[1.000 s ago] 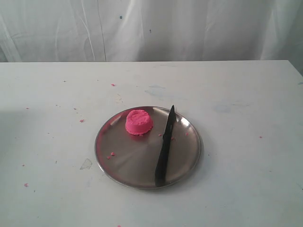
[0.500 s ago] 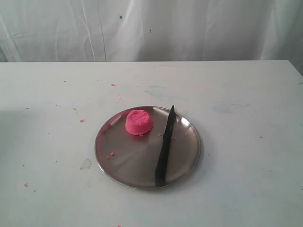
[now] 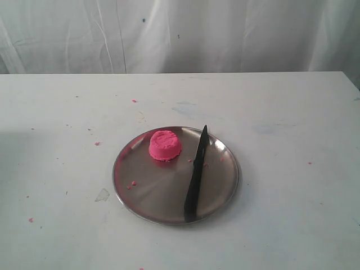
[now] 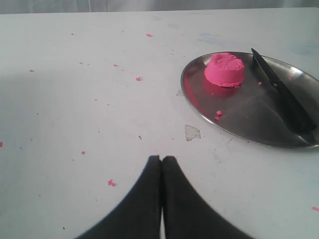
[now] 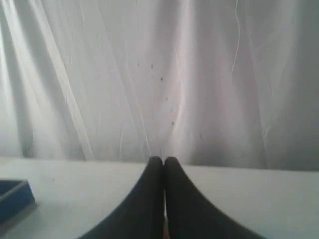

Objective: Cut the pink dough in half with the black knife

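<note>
The pink dough (image 3: 165, 145), a squat flat-topped lump, sits whole on the far left part of a round steel plate (image 3: 149, 197). The black knife (image 3: 196, 173) lies flat on the plate to the dough's right, its point away from the camera and its handle inside the near rim. In the left wrist view the dough (image 4: 225, 69) and knife (image 4: 281, 94) show on the plate (image 4: 239, 117), well apart from my left gripper (image 4: 161, 158), which is shut and empty above bare table. My right gripper (image 5: 163, 159) is shut and empty, facing the white curtain. Neither gripper appears in the exterior view.
Tiny pink crumbs (image 3: 97, 143) are scattered over the white table and on the plate. A small torn scrap (image 3: 102, 195) lies left of the plate. A white curtain (image 3: 180, 34) hangs behind the table. A blue box corner (image 5: 14, 199) shows in the right wrist view.
</note>
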Robot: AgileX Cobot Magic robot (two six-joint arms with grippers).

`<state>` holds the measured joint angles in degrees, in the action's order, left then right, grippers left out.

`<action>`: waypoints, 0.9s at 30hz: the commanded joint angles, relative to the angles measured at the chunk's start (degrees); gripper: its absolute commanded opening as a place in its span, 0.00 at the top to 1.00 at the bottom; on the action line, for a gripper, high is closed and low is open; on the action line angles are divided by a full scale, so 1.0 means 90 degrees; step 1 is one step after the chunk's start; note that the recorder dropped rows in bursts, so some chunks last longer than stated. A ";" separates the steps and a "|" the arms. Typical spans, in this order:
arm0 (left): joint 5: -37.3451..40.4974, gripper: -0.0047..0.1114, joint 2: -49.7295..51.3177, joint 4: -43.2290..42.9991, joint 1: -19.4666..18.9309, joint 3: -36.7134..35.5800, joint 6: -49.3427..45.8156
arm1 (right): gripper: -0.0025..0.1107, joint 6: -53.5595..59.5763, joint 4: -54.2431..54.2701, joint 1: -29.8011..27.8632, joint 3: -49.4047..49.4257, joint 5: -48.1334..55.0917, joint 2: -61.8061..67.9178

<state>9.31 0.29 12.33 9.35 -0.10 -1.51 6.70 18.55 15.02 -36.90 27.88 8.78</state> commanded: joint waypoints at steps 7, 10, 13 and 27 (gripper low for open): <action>-0.0032 0.96 -0.0032 0.0051 -0.0009 0.0011 0.0000 | 0.98 0.0837 0.1112 0.0369 -0.0881 0.1812 0.2771; -0.0032 0.96 -0.0032 0.0051 -0.0009 0.0011 0.0000 | 0.91 0.2109 0.2647 0.0369 -0.0517 0.1310 0.3786; -0.0032 0.96 -0.0032 0.0051 -0.0009 0.0011 0.0000 | 0.72 0.2909 0.4132 0.0369 0.0097 0.0356 0.5138; -0.0032 0.96 -0.0032 0.0051 -0.0009 0.0011 0.0000 | 0.55 0.6708 0.7379 0.0369 -0.0697 0.0788 0.9522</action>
<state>9.31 0.29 12.33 9.35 -0.10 -1.51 62.49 81.03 18.29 -40.87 33.69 90.62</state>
